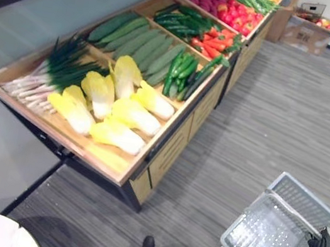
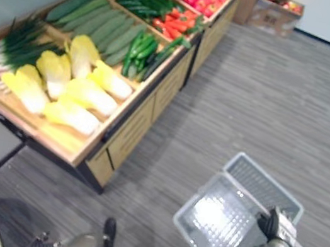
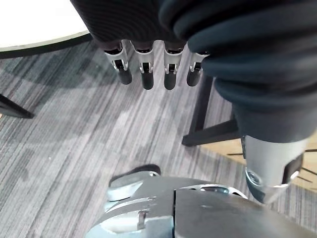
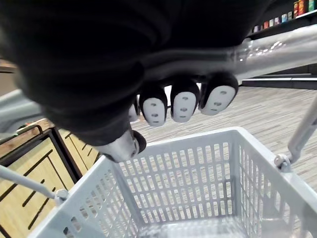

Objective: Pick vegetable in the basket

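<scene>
Left eye view: grey striped carpet [image 1: 281, 118], wooden produce stand [image 1: 178, 142]; right hand [image 4: 183, 101] curled round basket [image 4: 188, 178] handle; left hand [image 3: 143, 69] relaxed.

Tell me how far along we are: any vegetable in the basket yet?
None yet. Done: the right hand is curled round the handle, carrying the basket, which looks empty. The left hand hangs open well above the floor, holding nothing. Left: reach the wooden bin, pick a vegetable such as a cabbage, and put it in.
</scene>
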You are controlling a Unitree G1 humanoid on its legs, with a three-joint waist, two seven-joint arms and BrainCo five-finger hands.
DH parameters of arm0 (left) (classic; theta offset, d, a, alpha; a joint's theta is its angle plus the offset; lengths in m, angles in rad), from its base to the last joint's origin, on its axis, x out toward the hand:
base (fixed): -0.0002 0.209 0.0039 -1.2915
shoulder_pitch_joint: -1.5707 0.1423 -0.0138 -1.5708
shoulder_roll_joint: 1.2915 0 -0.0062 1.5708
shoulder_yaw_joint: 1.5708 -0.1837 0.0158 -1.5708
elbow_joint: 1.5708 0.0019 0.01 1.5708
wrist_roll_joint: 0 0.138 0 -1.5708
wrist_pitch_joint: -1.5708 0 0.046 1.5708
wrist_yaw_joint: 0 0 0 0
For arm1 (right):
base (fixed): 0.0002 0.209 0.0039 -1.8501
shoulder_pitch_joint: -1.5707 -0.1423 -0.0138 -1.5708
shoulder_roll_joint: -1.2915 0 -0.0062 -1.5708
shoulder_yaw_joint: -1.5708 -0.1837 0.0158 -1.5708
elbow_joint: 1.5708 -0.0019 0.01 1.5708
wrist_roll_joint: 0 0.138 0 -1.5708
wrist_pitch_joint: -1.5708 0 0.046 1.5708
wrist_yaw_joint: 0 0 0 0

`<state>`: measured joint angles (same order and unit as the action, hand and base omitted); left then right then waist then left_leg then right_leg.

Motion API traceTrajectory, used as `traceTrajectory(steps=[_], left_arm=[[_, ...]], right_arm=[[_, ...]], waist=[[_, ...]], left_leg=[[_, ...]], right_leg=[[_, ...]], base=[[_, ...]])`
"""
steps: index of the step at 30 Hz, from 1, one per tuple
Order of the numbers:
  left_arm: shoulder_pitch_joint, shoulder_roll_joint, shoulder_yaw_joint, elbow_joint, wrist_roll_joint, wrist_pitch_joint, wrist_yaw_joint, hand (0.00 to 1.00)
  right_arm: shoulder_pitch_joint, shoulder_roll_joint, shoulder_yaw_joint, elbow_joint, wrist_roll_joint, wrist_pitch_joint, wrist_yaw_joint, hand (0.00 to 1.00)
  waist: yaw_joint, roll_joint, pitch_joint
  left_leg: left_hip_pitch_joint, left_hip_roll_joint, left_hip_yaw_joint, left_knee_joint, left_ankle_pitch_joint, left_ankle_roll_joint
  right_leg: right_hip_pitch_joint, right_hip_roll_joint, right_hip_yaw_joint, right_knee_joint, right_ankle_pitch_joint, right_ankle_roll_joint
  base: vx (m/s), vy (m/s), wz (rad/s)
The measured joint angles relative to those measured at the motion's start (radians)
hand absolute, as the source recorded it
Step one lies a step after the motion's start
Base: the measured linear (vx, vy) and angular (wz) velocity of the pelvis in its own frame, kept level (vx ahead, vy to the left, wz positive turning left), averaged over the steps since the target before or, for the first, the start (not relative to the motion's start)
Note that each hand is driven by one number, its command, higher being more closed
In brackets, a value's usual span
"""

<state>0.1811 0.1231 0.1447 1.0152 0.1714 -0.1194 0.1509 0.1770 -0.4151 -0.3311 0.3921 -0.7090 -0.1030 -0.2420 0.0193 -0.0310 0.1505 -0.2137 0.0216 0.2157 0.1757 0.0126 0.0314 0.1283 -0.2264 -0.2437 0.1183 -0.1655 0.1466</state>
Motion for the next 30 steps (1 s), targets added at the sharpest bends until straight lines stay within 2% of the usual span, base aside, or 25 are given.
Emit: traceTrajectory(steps=[1, 3, 4, 6, 7, 8, 10, 12, 13, 15, 16, 17, 18, 19, 20, 21, 22, 24, 25, 26, 27, 29, 30], left_arm=[[-0.001, -0.002, -0.001, 0.002, 0.0, 0.0, 0.0, 0.0], [0.006, -0.006, -0.006, 0.014, 0.0, 0.003, 0.0, 0.0], [0.014, 0.007, -0.03, 0.013, 0.0, 0.006, 0.001, 0.0], [0.017, 0.019, -0.05, 0.012, -0.001, 0.01, 0.001, 0.0], [-0.003, 0.039, -0.061, -0.009, -0.012, 0.013, 0.005, 0.0], [-0.009, 0.049, -0.05, -0.022, -0.013, 0.013, 0.007, 0.0], [-0.023, 0.031, -0.017, -0.039, -0.013, 0.012, 0.007, 0.0], [-0.043, 0.017, -0.016, -0.05, -0.013, 0.013, 0.008, 0.0], [-0.056, 0.003, -0.006, -0.057, -0.013, 0.012, 0.011, 0.0], [-0.072, -0.022, 0.024, -0.064, -0.014, -0.001, 0.023, 0.0], [-0.07, -0.024, 0.029, -0.068, -0.018, -0.002, 0.023, 0.0], [-0.059, -0.02, 0.029, -0.077, -0.039, -0.002, 0.029, 0.0], [-0.044, -0.005, 0.028, -0.081, -0.044, -0.003, 0.032, 0.0], [-0.047, -0.013, 0.036, -0.061, -0.051, 0.005, 0.033, 0.0], [-0.052, -0.024, 0.038, -0.064, -0.052, 0.004, 0.036, 0.0], [-0.045, -0.052, 0.041, -0.07, -0.052, 0.001, 0.04, 0.0], [-0.043, -0.074, 0.049, -0.072, -0.059, -0.001, 0.04, 0.0], [-0.039, -0.088, 0.064, -0.078, -0.091, -0.002, 0.04, 0.0], [-0.038, -0.091, 0.083, -0.078, -0.117, -0.002, 0.04, 0.0], [-0.038, -0.091, 0.09, -0.077, -0.122, -0.002, 0.04, 0.0], [-0.037, -0.09, 0.09, -0.077, -0.128, -0.002, 0.04, 0.0], [-0.036, -0.086, 0.077, -0.077, -0.13, -0.001, 0.042, 0.0], [-0.035, -0.085, 0.07, -0.077, -0.13, -0.001, 0.042, 0.0]], right_arm=[[-0.005, 0.001, 0.007, 0.001, 0.0, -0.005, 0.0, 1.0], [-0.021, 0.011, 0.019, 0.009, 0.0, -0.011, 0.0, 1.0], [-0.02, 0.027, 0.021, 0.01, 0.0, -0.009, 0.0, 1.0], [-0.016, 0.035, 0.022, 0.016, 0.0, 0.0, 0.0, 1.0], [0.003, 0.065, -0.018, 0.039, 0.002, 0.022, -0.003, 1.0], [0.004, 0.067, -0.035, 0.055, 0.003, 0.027, -0.003, 1.0], [0.003, 0.07, -0.079, 0.063, 0.004, 0.039, -0.01, 1.0], [0.005, 0.083, -0.128, 0.061, 0.003, 0.046, -0.014, 1.0], [0.022, 0.105, -0.171, 0.054, 0.012, 0.05, -0.02, 1.0], [0.076, 0.161, -0.233, 0.02, 0.06, 0.067, -0.041, 1.0], [0.09, 0.177, -0.247, 0.011, 0.06, 0.074, -0.041, 1.0], [0.11, 0.194, -0.252, 0.009, 0.077, 0.082, -0.044, 1.0], [0.124, 0.21, -0.252, 0.006, 0.086, 0.089, -0.046, 1.0], [0.12, 0.209, -0.263, 0.007, 0.089, 0.105, -0.048, 1.0], [0.123, 0.209, -0.268, 0.001, 0.09, 0.107, -0.052, 1.0], [0.113, 0.202, -0.278, -0.003, 0.09, 0.108, -0.065, 1.0], [0.099, 0.196, -0.28, 0.001, 0.09, 0.11, -0.067, 1.0], [0.071, 0.196, -0.28, 0.004, 0.101, 0.107, -0.071, 1.0], [0.039, 0.197, -0.283, 0.005, 0.103, 0.101, -0.081, 1.0], [0.031, 0.196, -0.286, 0.005, 0.107, 0.095, -0.085, 1.0], [0.026, 0.196, -0.291, 0.005, 0.124, 0.088, -0.101, 1.0], [0.023, 0.198, -0.316, 0.023, 0.161, 0.064, -0.127, 1.0], [0.02, 0.198, -0.327, 0.027, 0.171, 0.061, -0.13, 1.0]], waist=[[0.012, -0.002, 0.002], [0.013, 0.003, 0.001], [0.01, -0.004, 0.004], [0.004, -0.013, 0.005], [-0.038, -0.019, 0.004], [-0.043, -0.016, 0.005], [-0.043, -0.023, 0.001], [-0.025, -0.013, 0.01], [-0.018, -0.003, 0.004], [-0.017, 0.01, -0.005], [-0.016, 0.004, -0.009], [-0.016, -0.021, -0.021], [-0.012, -0.061, -0.036], [-0.011, -0.05, -0.04], [-0.011, -0.031, -0.052], [0.0, 0.008, -0.057], [0.005, 0.033, -0.059], [0.008, 0.044, -0.059], [0.01, 0.042, -0.055], [0.01, 0.04, -0.054], [0.01, 0.038, -0.053], [0.0, 0.039, -0.052], [-0.004, 0.043, -0.05]], left_leg=[[0.018, -0.001, 0.017, -0.008, -0.019, -0.004], [0.074, 0.0, 0.028, -0.056, -0.042, -0.006], [0.134, -0.006, 0.036, -0.103, -0.042, -0.006], [0.189, -0.019, 0.025, -0.149, -0.042, -0.006], [0.243, -0.018, -0.088, -0.165, -0.039, 0.04], [0.237, -0.017, -0.117, -0.145, -0.038, 0.037], [0.241, -0.018, -0.151, -0.133, -0.036, 0.035], [0.243, -0.012, -0.212, -0.115, -0.081, 0.027], [0.226, -0.004, -0.256, -0.088, -0.106, 0.013], [0.183, 0.007, -0.344, -0.026, -0.159, -0.029], [0.18, 0.008, -0.369, -0.012, -0.171, -0.041], [0.178, 0.007, -0.413, 0.005, -0.191, -0.071], [0.175, -0.001, -0.427, 0.005, -0.203, -0.093], [0.153, 0.04, -0.453, 0.012, -0.202, -0.133], [0.136, 0.07, -0.449, 0.008, -0.196, -0.134], [0.126, 0.13, -0.452, -0.015, -0.161, -0.161], [0.125, 0.173, -0.446, -0.054, -0.116, -0.196], [0.106, 0.2, -0.427, -0.073, -0.066, -0.19], [0.08, 0.205, -0.367, -0.041, -0.035, -0.149], [0.072, 0.205, -0.329, -0.018, -0.025, -0.133], [0.063, 0.209, -0.25, 0.021, -0.017, -0.115], [0.061, 0.228, -0.026, 0.093, -0.021, -0.073], [0.061, 0.228, 0.015, 0.097, -0.022, -0.072]], right_leg=[[-0.011, -0.007, 0.022, 0.035, 0.004, 0.007], [-0.082, -0.019, 0.063, 0.225, 0.005, 0.01], [-0.179, -0.042, 0.118, 0.465, 0.053, 0.055], [-0.264, -0.044, 0.182, 0.644, 0.18, 0.054], [-0.363, -0.003, 0.22, 0.828, 0.154, 0.038], [-0.377, 0.009, 0.209, 0.79, 0.084, 0.022], [-0.386, 0.026, 0.213, 0.705, 0.073, 0.005], [-0.4, 0.057, 0.253, 0.618, 0.042, -0.041], [-0.392, 0.073, 0.294, 0.47, 0.025, -0.067], [-0.346, 0.078, 0.399, 0.242, 0.03, -0.066], [-0.342, 0.068, 0.398, 0.222, 0.035, -0.058], [-0.312, 0.039, 0.376, 0.167, 0.044, -0.048], [-0.292, 0.004, 0.337, 0.132, 0.044, -0.041], [-0.293, 0.02, 0.26, 0.156, 0.052, 0.014], [-0.293, 0.037, 0.226, 0.157, 0.044, 0.004], [-0.301, 0.071, 0.165, 0.179, 0.031, -0.019], [-0.299, 0.097, 0.118, 0.191, 0.016, -0.044], [-0.295, 0.114, 0.063, 0.197, 0.003, -0.068], [-0.274, 0.118, 0.022, 0.192, -0.008, -0.085], [-0.259, 0.116, 0.007, 0.187, -0.012, -0.09], [-0.233, 0.112, -0.015, 0.172, -0.014, -0.095], [-0.171, 0.094, -0.067, 0.137, -0.018, -0.096], [-0.163, 0.092, -0.077, 0.129, -0.018, -0.096]], base=[[0.14, 0.064, -0.3], [0.13, 0.07, -0.26], [0.11, 0.084, -0.07], [0.23, 0.083, 0.53], [0.41, 0.044, 1.38], [0.5, 0.026, 1.57], [0.25, -0.087, 0.76], [0.17, -0.155, 0.55], [0.12, -0.244, 0.81], [0.11, -0.346, 1.31], [0.15, -0.457, 1.37], [0.17, -0.453, 1.09], [0.22, -0.618, 1.37], [0.16, -0.506, 1.12], [0.19, -0.563, 1.19], [0.16, -0.474, 1.06], [0.16, -0.453, 0.98], [0.13, -0.411, 0.84], [0.11, -0.313, 0.81], [0.08, -0.244, 0.73], [0.02, -0.141, 0.64], [0.02, -0.138, 0.64], [0.03, -0.031, 0.55]])
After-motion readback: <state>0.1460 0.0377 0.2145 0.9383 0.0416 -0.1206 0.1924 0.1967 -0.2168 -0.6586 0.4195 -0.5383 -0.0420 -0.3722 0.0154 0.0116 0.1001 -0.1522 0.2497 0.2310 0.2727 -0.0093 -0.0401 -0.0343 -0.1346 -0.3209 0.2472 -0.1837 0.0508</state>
